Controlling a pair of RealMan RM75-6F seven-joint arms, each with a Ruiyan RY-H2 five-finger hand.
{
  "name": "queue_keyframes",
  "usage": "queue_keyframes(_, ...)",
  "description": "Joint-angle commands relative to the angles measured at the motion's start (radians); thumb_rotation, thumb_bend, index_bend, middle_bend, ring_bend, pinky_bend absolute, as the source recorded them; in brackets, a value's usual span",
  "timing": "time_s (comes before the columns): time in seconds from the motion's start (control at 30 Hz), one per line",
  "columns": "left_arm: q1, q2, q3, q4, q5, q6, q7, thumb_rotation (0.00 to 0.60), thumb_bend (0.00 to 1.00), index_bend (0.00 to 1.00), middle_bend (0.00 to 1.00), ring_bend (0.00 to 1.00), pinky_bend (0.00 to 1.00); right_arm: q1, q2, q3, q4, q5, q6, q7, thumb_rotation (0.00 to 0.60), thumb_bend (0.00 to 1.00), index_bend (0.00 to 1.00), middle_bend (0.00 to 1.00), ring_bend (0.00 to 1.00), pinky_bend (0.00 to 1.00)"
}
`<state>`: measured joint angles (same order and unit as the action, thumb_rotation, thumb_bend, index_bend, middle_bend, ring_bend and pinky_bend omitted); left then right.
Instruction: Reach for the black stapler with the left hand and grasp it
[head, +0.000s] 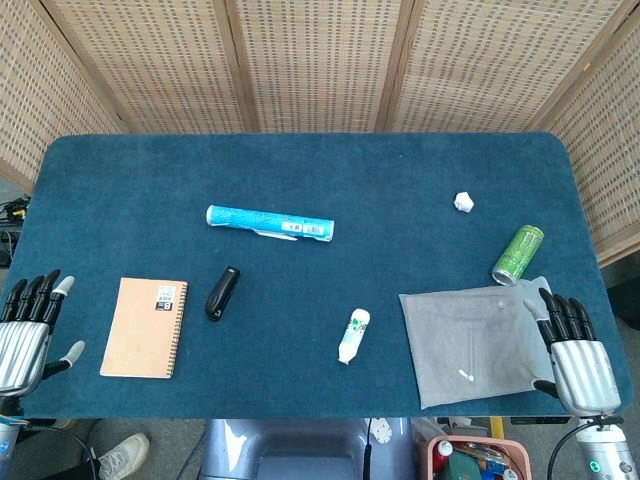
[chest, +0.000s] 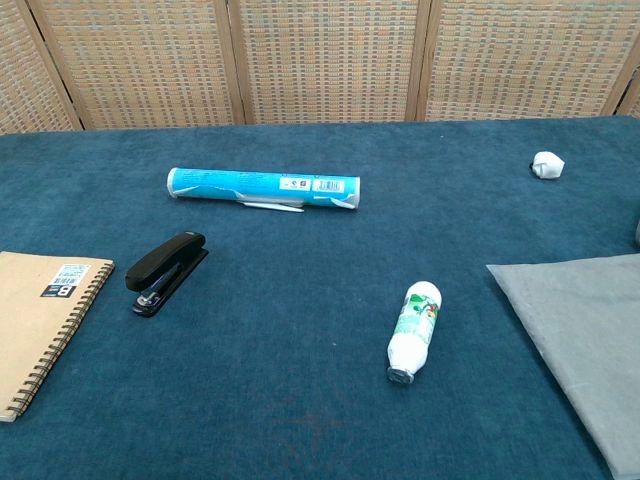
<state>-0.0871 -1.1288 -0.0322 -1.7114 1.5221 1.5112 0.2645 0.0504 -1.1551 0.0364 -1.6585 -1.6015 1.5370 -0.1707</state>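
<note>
The black stapler (head: 222, 292) (chest: 166, 272) lies flat on the blue table, just right of a brown spiral notebook (head: 146, 327) (chest: 45, 322). My left hand (head: 28, 333) hovers at the table's front left corner, well left of the stapler, with fingers apart and nothing in it. At the front right corner my right hand (head: 577, 352) sits with fingers extended, empty, beside a grey cloth (head: 470, 342). Neither hand shows in the chest view.
A blue tube (head: 270, 222) (chest: 263, 189) with a torn white flap lies behind the stapler. A small white bottle (head: 353, 335) (chest: 413, 331) lies mid-front. A green can (head: 517, 254) and a white crumpled wad (head: 463, 201) (chest: 547, 165) are at the right. Wicker screens stand behind the table.
</note>
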Motion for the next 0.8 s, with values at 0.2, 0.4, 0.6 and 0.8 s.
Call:
queue_keyframes(0.2,-0.001,-0.001,0.0,0.004,-0.004,-0.004,-0.002,0.6,0.24,0.03,0.0,0.0,0.0,-0.001,-0.002,-0.003,-0.002,-0.006,0.003,-0.007,0.6,0.11,0.0,0.0,0.0,0.0)
queue_keyframes(0.4,-0.005,-0.004,0.001,0.007,0.003,-0.008,-0.004,0.6,0.24,0.03,0.0,0.0,0.0,-0.002,-0.001,-0.002,-0.004,-0.006,0.007,-0.006,0.6,0.11,0.0,0.0,0.0,0.0)
queue_keyframes(0.6,-0.011,-0.006,-0.001,0.012,-0.003,-0.02,-0.007,0.6,0.24,0.03,0.0,0.0,0.0,-0.001,-0.001,0.001,-0.003,0.006,0.002,-0.008,0.6,0.11,0.0,0.0,0.0,0.0)
queue_keyframes(0.8,-0.02,-0.002,-0.004,0.01,0.005,-0.025,-0.007,0.6,0.24,0.03,0.0,0.0,0.0,-0.005,0.004,0.007,0.002,0.016,0.009,0.011,0.6,0.11,0.0,0.0,0.0,0.0)
